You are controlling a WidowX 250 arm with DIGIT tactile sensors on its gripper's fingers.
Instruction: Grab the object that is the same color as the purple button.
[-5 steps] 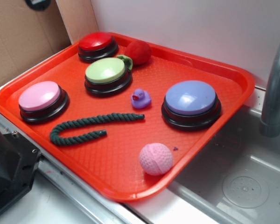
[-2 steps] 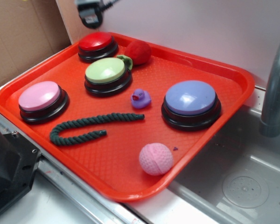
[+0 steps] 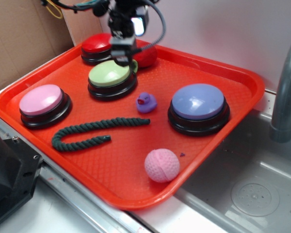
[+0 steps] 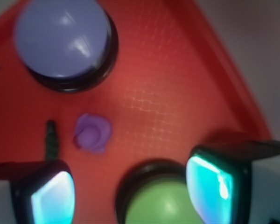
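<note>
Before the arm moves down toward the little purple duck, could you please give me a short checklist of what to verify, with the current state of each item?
1. Target located: purple duck sits on the red tray, between green button and purple button: ok.
2. Gripper open: fingers apart in wrist view: ok.
3. Gripper above duck: it hovers over the green button: not ok.
4. Space around duck: touches neither button; rope end lies close: ok.
5. Duck in wrist view: visible, blurred: ok.
</note>
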